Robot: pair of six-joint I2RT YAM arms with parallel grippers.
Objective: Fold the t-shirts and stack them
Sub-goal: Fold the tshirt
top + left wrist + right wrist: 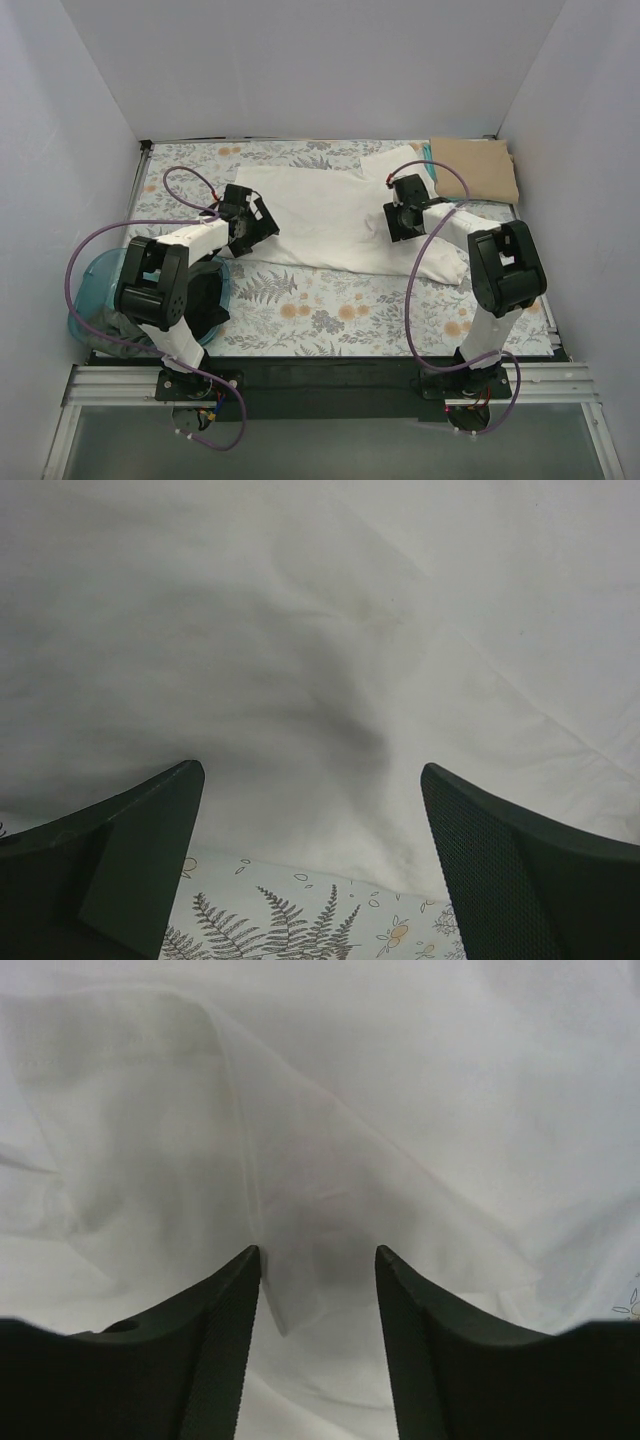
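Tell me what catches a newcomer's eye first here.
A large cream-white t-shirt lies spread across the middle of the floral table covering, with the left gripper open and right gripper half open toward either end. A folded tan t-shirt sits in the far right corner; a teal basket sits near left.

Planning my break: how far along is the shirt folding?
Done: the tan shirt lies folded at the far right corner. In hand: the white shirt lies spread out, the left gripper open and right gripper closing over it. Left: folding it, stacking, plus dark cloth in the basket.
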